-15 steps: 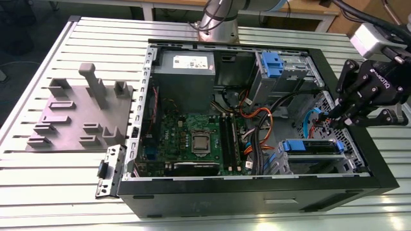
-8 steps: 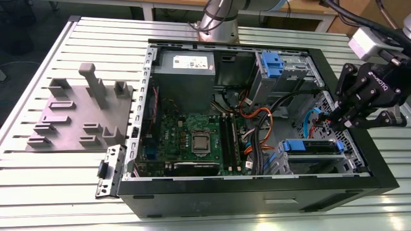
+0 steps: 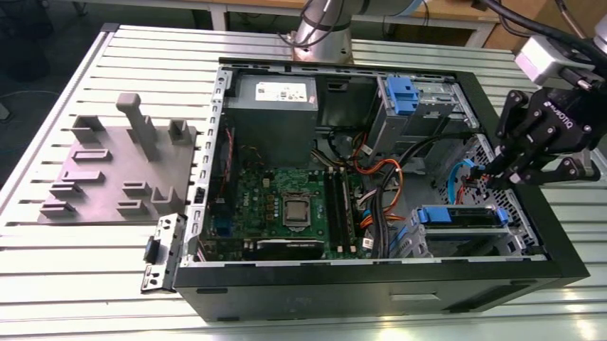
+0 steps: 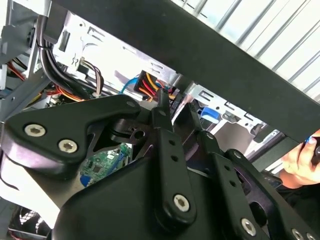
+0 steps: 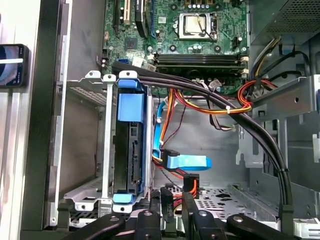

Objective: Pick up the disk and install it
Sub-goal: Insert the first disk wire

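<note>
A slatted pale metal table [image 3: 67, 277] stands on dark floor [image 3: 38, 42], wooden furniture [image 3: 266, 6] behind.

disk [image 3: 462, 217] sitting in its bay inside the computer case [image 3: 379, 288], gripper [image 3: 493, 174] just above, fixture block [image 3: 114, 167] off to the exterior view's left

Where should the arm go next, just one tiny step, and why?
Probably ease the gripper sideways toward the disk. In the first wrist view the disk stands in its metal cage, off to one side of the gripper, while the blue and orange cables lie straight ahead of it instead.
</note>
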Controlling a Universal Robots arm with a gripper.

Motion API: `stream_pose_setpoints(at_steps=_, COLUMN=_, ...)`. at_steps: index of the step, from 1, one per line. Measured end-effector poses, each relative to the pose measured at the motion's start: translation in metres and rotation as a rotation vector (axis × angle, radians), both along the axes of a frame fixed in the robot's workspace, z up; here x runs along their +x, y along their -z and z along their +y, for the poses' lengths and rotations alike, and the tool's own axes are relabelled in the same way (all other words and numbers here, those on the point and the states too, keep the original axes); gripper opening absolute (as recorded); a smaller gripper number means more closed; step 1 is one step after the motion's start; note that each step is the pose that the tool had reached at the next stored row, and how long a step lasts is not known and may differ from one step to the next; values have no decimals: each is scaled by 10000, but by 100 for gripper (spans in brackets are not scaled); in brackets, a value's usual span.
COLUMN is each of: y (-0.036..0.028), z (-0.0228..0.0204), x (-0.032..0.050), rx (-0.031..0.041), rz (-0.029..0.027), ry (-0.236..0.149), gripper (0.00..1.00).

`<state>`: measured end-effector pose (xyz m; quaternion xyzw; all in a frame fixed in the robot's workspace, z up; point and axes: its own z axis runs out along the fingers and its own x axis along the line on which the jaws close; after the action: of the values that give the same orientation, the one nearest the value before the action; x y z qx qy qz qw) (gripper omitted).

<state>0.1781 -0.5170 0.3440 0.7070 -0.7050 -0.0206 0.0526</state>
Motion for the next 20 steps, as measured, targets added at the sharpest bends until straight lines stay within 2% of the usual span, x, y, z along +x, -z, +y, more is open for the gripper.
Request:
stream_pose_setpoints(at_steps=4, y=1, z=0, x=3, rx=-42, rz=0, ry=1, gripper=30)
stream_pose_setpoints(at_steps=5, y=1, z=0, x=4, rx=-43, rz=0, ry=0, gripper=24)
stream_pose_setpoints(at_steps=6, y=0, z=0, x=4, rx=-44, rz=0, ry=0, gripper=24)
stream_pose_setpoints(at_steps=7, y=1, z=1, x=4, rx=-44, rz=0, ry=0, gripper=17)
stream_pose_setpoints(at_steps=13, y=0, z=2, x=-17, rx=-45, rz=-8, ry=-1, gripper=16)
stream_pose_setpoints(at_steps=16, y=2, z=-9, x=-79, rx=-43, rz=-77, ry=-1, gripper=16)
stream_pose_setpoints(at_steps=20, y=5, z=-49, x=-119, rx=-43, rz=-238, ry=-22, gripper=16)
